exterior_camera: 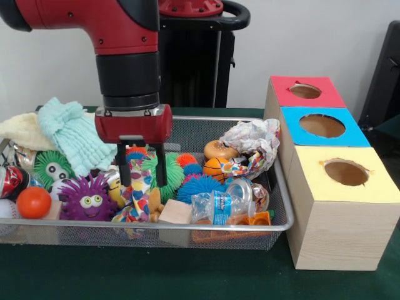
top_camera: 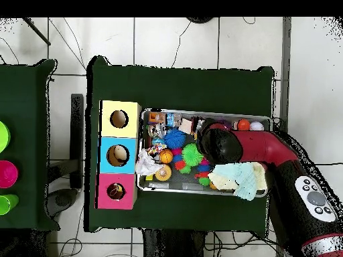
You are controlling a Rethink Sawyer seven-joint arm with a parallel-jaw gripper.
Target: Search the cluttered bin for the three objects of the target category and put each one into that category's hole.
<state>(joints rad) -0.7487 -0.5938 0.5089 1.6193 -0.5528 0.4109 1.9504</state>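
The red-and-black gripper (exterior_camera: pixel 143 174) hangs over the wire-mesh bin's (exterior_camera: pixel 278 187) middle, fingers parted and empty, straddling the upright multicoloured patterned fabric toy (exterior_camera: pixel 139 187) directly beneath.

- In the front view, the shallow wire-mesh metal bin (exterior_camera: pixel 282 212) sits on the green-covered table (exterior_camera: pixel 187 275), with the row of three wooden hole-topped boxes (exterior_camera: pixel 337 212) just beside its right end.
- Inside, the crumpled paper wad (exterior_camera: pixel 253 145) lies at the back right, behind the clear plastic bottle (exterior_camera: pixel 219 206).
- The pale knitted cloth (exterior_camera: pixel 72 134) drapes over the back left rim.
- The small orange ball (exterior_camera: pixel 34 202) lies front left, left of the purple spiky toy with eyes (exterior_camera: pixel 87 199).
- The gripper (exterior_camera: pixel 143 182) hangs over the bin's middle.
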